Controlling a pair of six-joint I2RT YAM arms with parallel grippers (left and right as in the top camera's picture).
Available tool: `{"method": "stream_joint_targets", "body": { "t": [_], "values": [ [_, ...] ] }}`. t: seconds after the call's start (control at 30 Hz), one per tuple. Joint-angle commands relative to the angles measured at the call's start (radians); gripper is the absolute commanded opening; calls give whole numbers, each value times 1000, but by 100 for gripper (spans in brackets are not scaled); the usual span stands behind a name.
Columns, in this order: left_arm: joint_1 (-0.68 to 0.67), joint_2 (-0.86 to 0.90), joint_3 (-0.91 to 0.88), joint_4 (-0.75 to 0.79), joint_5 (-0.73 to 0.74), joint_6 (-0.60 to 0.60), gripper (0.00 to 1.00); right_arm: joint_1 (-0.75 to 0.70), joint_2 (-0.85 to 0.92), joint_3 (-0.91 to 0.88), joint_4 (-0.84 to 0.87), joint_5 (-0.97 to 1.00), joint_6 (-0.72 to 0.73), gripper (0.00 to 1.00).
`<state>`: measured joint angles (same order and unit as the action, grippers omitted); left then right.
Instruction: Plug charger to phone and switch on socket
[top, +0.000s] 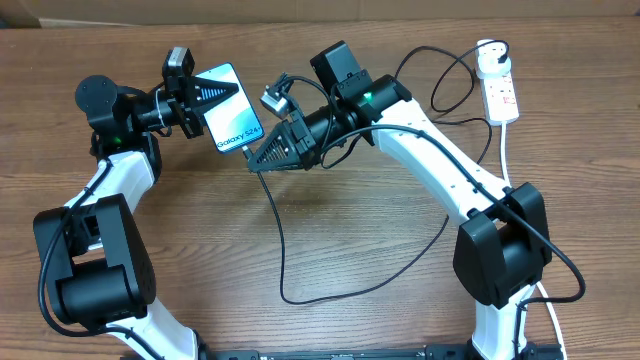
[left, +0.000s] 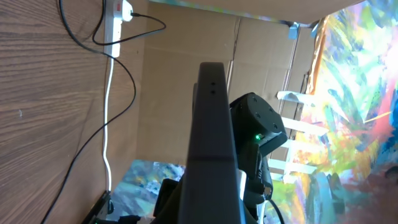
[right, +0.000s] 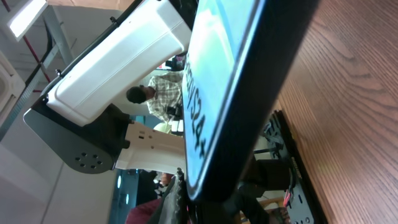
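Note:
My left gripper (top: 198, 100) is shut on the phone (top: 228, 106) and holds it up off the table, its light blue screen with "Galaxy S24+" facing the overhead camera. In the left wrist view the phone (left: 211, 137) shows edge-on. My right gripper (top: 262, 153) is at the phone's lower end, shut on the connector end of the charger (top: 283, 250), whose thin black cable hangs from its fingers and loops over the table. The connector tip is hidden. The phone (right: 214, 93) fills the middle of the right wrist view. The charger's white plug (top: 489, 47) sits in the socket (top: 502, 95).
The white power strip lies at the table's far right edge, also seen in the left wrist view (left: 117, 25), with its white cord (left: 107, 124) running along the right side. The black cable's loop lies on the wooden table (top: 360, 320) between the two arm bases.

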<state>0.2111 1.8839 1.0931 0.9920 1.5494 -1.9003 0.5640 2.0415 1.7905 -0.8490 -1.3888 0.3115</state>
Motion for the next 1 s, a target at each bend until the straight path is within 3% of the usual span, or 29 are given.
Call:
{"method": "stream_joint_targets", "body": {
  "t": [0.0,0.97],
  "values": [
    [5,-8,17,8,-11,32,4,5,6,-4,3,-26,-2,4],
    [5,-8,17,8,-8,35,4,5,32,-4,13,-26,6,4]
  ]
}}
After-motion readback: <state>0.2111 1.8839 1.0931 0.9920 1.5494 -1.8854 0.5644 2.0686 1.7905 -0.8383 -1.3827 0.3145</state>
